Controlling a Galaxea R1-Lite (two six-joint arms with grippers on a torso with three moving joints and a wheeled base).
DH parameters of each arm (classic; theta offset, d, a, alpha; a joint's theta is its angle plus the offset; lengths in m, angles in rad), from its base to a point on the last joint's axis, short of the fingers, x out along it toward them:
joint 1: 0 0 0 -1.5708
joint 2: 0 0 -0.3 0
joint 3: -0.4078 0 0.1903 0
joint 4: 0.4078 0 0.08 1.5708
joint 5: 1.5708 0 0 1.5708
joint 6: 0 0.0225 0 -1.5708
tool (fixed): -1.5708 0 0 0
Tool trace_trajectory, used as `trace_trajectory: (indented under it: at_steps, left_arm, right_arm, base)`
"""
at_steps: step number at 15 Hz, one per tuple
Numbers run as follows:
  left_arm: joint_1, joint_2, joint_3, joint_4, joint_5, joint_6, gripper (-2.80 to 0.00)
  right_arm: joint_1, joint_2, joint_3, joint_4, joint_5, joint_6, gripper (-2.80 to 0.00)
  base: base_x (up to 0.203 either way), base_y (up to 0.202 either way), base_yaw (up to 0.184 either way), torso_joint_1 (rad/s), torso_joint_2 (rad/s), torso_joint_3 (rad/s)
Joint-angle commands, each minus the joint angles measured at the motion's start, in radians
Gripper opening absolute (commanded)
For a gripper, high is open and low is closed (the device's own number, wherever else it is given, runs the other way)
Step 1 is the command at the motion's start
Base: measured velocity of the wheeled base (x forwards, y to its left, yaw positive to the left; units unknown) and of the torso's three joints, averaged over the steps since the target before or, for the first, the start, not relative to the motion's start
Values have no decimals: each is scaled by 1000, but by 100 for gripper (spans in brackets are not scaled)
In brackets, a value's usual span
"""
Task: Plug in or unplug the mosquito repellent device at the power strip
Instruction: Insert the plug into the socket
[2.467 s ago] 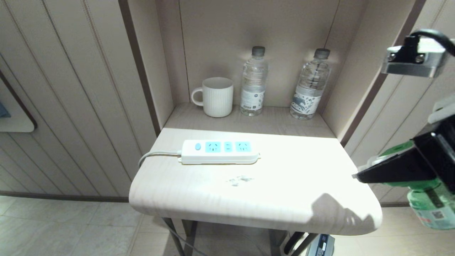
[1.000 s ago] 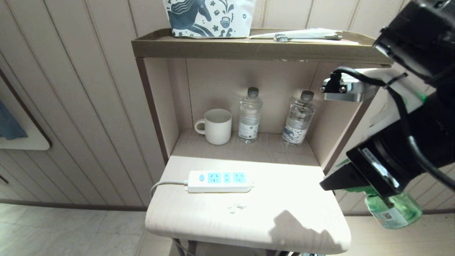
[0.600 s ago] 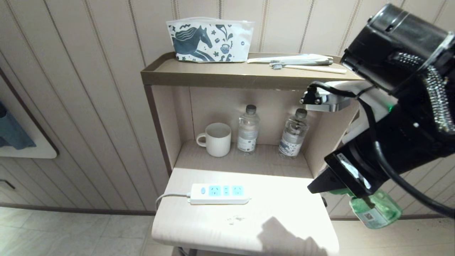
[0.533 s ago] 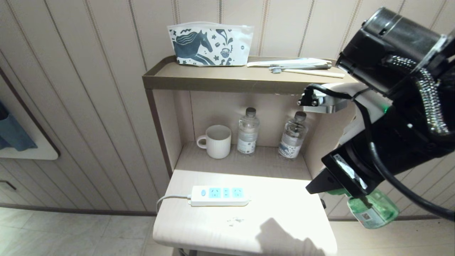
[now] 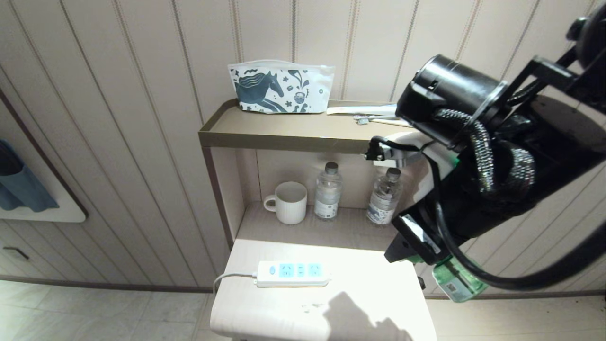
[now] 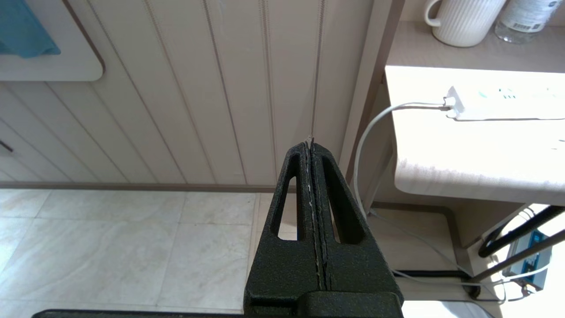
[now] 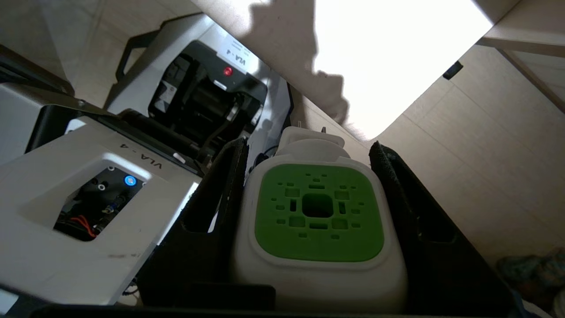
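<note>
My right gripper (image 7: 309,145) is shut on the mosquito repellent device (image 7: 318,212), its black fingers pressing both sides of the white-and-green square head. In the head view the device's green bottle (image 5: 457,282) hangs below the right gripper (image 5: 402,246), off the right edge of the table (image 5: 378,293). The power strip (image 5: 293,273) lies flat on the table's left half, well apart from the device, with nothing in its blue sockets. The left wrist view shows the power strip (image 6: 503,104) and its cord from the side. My left gripper (image 6: 310,143) is shut and empty, parked low over the floor.
A white mug (image 5: 289,202) and two clear water bottles (image 5: 327,192) (image 5: 384,196) stand in the niche behind the table. On the upper shelf (image 5: 265,135) lie a printed pouch (image 5: 281,87) and a toothbrush (image 5: 374,118). My own base (image 7: 88,198) is below the right gripper.
The camera has risen and drawn back: the table has shrunk and slid down the picture, and the upper shelf has come into view. The right gripper still holds the device, now further left in the picture.
</note>
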Motion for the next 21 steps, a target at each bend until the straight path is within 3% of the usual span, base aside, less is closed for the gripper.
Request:
trace_trajectory:
  at_steps: [1,8,14,17,21]
  left_arm:
    - [0,0,0,1,0,0,-280]
    - [0,0,0,1,0,0,-280]
    - [0,0,0,1,0,0,-280]
    - [0,0,0,1,0,0,-280]
    - [0,0,0,1,0,0,-280]
  right_arm:
    - [2,77,0,7,-1,-1,-280]
    - [-8,331,-5,-140,-2,-87,-280]
    - [-9,414,-6,-169,7,-156,-280]
    - [-8,445,-6,-248,21,-140,-280]
    - [3,468,-7,-323,25,22,-280]
  base:
    - [0,0,0,0,0,0]
    - [0,0,0,0,0,0]
    - [0,0,0,0,0,0]
    - [0,0,0,0,0,0]
    - [0,0,0,0,0,0]
